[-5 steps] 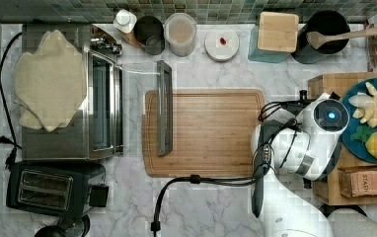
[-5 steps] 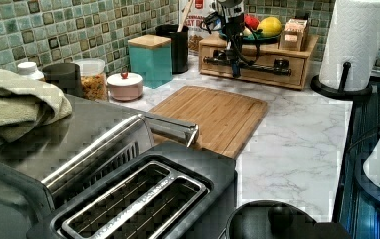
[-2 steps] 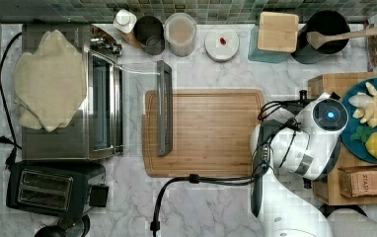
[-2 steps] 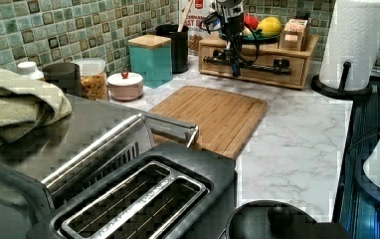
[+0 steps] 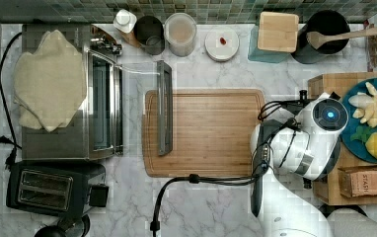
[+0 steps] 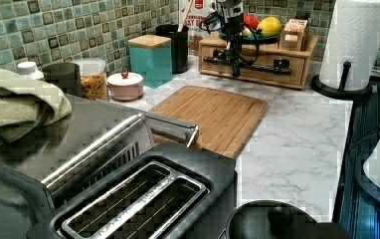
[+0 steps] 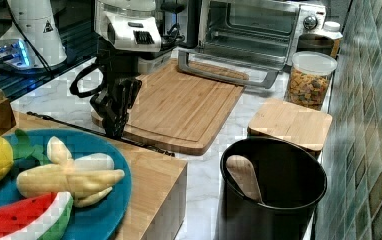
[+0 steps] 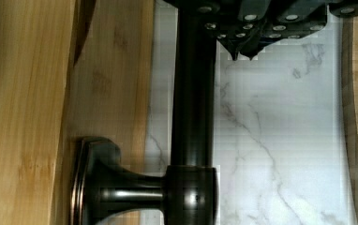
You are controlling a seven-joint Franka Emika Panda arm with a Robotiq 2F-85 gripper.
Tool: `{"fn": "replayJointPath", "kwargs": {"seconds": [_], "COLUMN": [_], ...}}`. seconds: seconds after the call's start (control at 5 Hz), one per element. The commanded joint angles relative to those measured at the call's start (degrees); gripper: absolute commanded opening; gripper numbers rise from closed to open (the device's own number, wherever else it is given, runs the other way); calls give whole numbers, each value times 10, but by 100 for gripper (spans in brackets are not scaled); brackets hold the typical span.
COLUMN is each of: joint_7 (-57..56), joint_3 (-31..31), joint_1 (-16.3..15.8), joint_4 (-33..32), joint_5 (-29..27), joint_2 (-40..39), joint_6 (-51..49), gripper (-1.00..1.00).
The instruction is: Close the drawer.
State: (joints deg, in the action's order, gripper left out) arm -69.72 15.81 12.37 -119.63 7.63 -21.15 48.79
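The drawer's light-wood front panel (image 8: pixel 111 93) carries a dark bar handle (image 8: pixel 193 117) on a round post. It sits in the wooden box (image 6: pixel 262 74) under the blue fruit plate (image 5: pixel 369 118). I cannot tell how far out the drawer stands. My gripper (image 8: pixel 243 51) is shut with nothing between its fingers, and its tips hang just beside the bar, on the side away from the panel, over the marble. In the left view the gripper (image 6: pixel 235 72) points down in front of the box. In the right view the gripper (image 7: pixel 114 131) is at the bar (image 7: pixel 149 146).
A grooved cutting board (image 5: pixel 211 133) lies close behind the gripper, and the toaster oven's open door (image 5: pixel 164 113) rests on its far end. A black utensil pot (image 7: pixel 274 185) and a teal box (image 5: pixel 275 34) stand by the tiled wall. A paper towel roll (image 6: pixel 357 40) stands beside the wooden box.
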Motion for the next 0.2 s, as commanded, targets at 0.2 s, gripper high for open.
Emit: {"fn": "replayJointPath", "kwargs": {"seconds": [0.2], "joint_7": [21], "joint_3": [80], "joint_1": [59], "joint_4": [97], "joint_5": [20], "joint_2": [14], "joint_6": [18], "gripper": [-100]}}
